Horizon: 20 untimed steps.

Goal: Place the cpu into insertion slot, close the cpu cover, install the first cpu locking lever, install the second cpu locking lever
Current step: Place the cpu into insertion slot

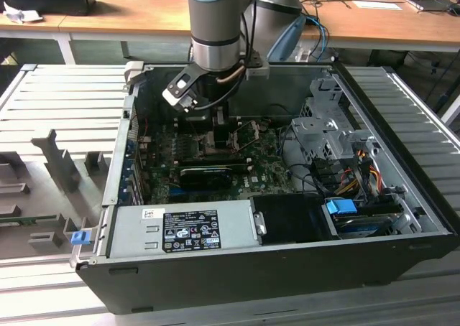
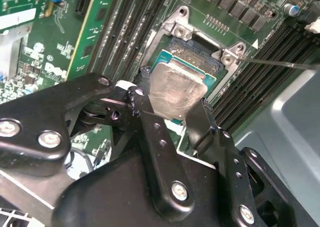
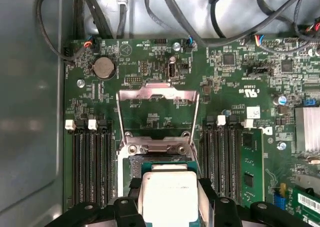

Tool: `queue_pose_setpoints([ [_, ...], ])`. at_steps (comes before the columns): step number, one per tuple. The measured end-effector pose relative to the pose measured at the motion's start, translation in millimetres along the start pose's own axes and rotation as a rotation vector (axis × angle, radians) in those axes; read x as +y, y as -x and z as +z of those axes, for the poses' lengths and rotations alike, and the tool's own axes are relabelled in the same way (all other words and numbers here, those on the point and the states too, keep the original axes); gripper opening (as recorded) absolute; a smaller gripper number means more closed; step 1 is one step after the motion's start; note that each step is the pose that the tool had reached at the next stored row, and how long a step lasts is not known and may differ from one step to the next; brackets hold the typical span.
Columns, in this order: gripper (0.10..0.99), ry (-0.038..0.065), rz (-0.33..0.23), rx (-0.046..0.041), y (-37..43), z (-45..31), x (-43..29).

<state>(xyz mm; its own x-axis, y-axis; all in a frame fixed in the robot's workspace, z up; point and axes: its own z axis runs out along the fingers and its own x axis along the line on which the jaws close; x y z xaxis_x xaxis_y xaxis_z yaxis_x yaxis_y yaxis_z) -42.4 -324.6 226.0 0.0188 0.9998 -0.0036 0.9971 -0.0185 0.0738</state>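
The cpu (image 2: 175,87), a silver-faced chip with a green edge, hangs slightly tilted just over the insertion slot (image 2: 202,52). My gripper (image 2: 170,109) is shut on it, one black finger on each of two opposite sides. The first wrist view has the same cpu (image 3: 167,194) between the fingertips (image 3: 134,197), above the slot (image 3: 134,163). The cpu cover (image 3: 157,93) stands swung open beyond the slot. A thin locking lever (image 2: 280,63) sticks out beside the socket. In the exterior view my gripper (image 1: 215,125) reaches down inside the computer case over the motherboard.
Black memory slots (image 3: 92,162) flank the socket on both sides. A long black card (image 1: 205,174) lies close by, with the power supply (image 1: 180,229) at the case front. A drive cage (image 1: 323,128) and cables (image 1: 356,171) fill the exterior view's right.
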Motion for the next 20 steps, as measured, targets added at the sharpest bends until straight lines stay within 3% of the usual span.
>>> queue_pose_setpoints([
  [9,0.525,0.000,0.005,-0.0003,-8.5,16.3,-2.1],
  [20,0.525,0.000,0.004,-0.0031,-8.8,21.0,-1.6],
])
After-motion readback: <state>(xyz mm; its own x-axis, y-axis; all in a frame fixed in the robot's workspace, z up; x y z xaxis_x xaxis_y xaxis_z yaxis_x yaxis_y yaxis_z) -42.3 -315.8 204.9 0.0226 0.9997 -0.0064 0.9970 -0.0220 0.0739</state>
